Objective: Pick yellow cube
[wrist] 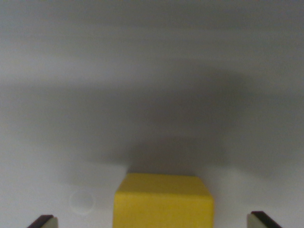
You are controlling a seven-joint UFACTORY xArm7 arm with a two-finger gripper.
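One yellow cube (163,202) sits between seemingly spread claw (154,221) fingertips.

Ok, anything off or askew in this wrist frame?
Nothing stands out. The yellow cube sits squarely on the plain surface, between the open tool fingertips, untouched. Only a faint round mark lies beside it.

Dim, soft, low-contrast wrist view, blurred throughout with faint horizontal banding. A broad diffuse shadow (180,128) darkens the pale grey matte surface (42,47) from centre toward three o'clock. The bright yellow matte cube (163,202) at six o'clock has fuzzy edges.
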